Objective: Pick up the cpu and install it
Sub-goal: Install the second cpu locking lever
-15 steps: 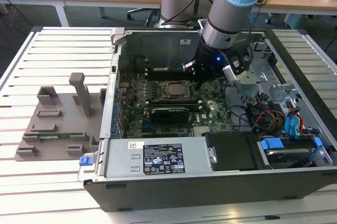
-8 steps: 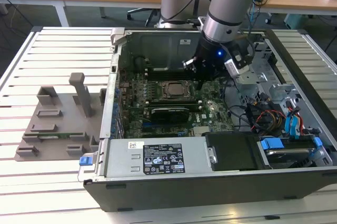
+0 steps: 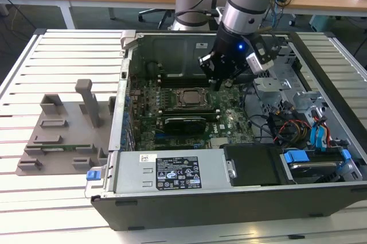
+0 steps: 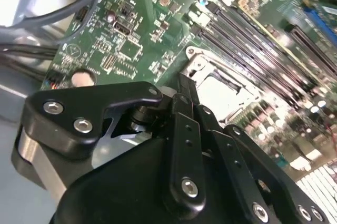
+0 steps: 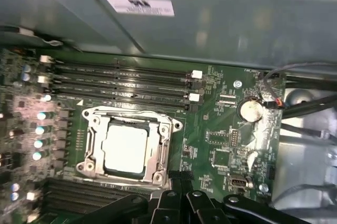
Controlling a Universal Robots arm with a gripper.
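Note:
The cpu (image 5: 126, 147) is a silvery square lying flat inside the metal-framed socket (image 5: 92, 145) on the green motherboard (image 5: 221, 134). It also shows in the second wrist view (image 4: 224, 95) and in the exterior view (image 3: 191, 97). My gripper (image 3: 218, 83) hangs inside the open computer case, just to the exterior view's right of the socket and a little above the board. Its black fingers (image 4: 181, 89) are drawn together with nothing between them, and the tips point down near the socket's corner (image 5: 176, 174).
Memory slots (image 5: 121, 84) run along the socket's far side and a long black card (image 3: 183, 122) lies on its near side. A power supply (image 3: 166, 175), cables and blue-tabbed drive bays (image 3: 309, 152) crowd the case. A grey fixture (image 3: 63, 129) stands on the slatted table.

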